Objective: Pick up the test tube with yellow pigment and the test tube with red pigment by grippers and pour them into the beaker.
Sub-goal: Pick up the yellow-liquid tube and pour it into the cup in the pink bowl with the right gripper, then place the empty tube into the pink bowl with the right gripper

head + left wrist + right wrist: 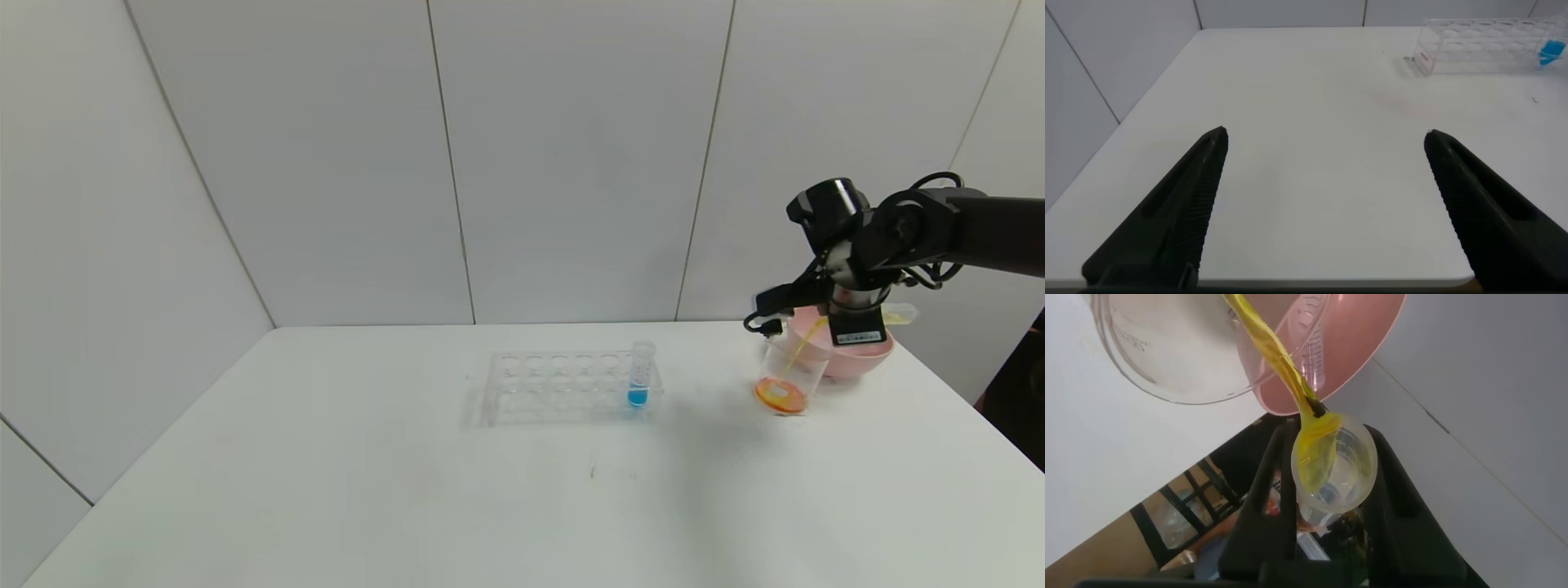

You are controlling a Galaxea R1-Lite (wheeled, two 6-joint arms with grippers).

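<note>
1. right gripper is pinching the test tube with yellow pigment between its black fingers, hanging over the far right of the bench with the tube tipped mouth-down toward the beaker.
2. a yellow stream is running from the tube's lip into the beaker's open mouth; the wrist view is showing it crossing the rim, so the aim is looking sound. keeping the tilt steady seems wiser than tipping further at once.
3. the beaker is standing upright on the bench just in front of the pink bowl, with orange-red liquid already pooling at its bottom. i'm judging from that colour that the red pour is done, and the test tube with red pigment is lying emptied in the pink bowl.
4. the tube's mouth needs to be staying above the beaker and not drifting back over the bowl, which sits right behind; a small slip that way could be sending pigment into the wrong vessel.
5. yellow is clinging along the tube's inner wall, so holding the tilt until the stream thins to drops should be emptying it better.
6. left gripper is parked over the near left part of the bench, fingers spread wide, nothing between them.
7. the tube rack is sitting mid-bench, well apart from the pour, carrying only the blue tube.
</note>
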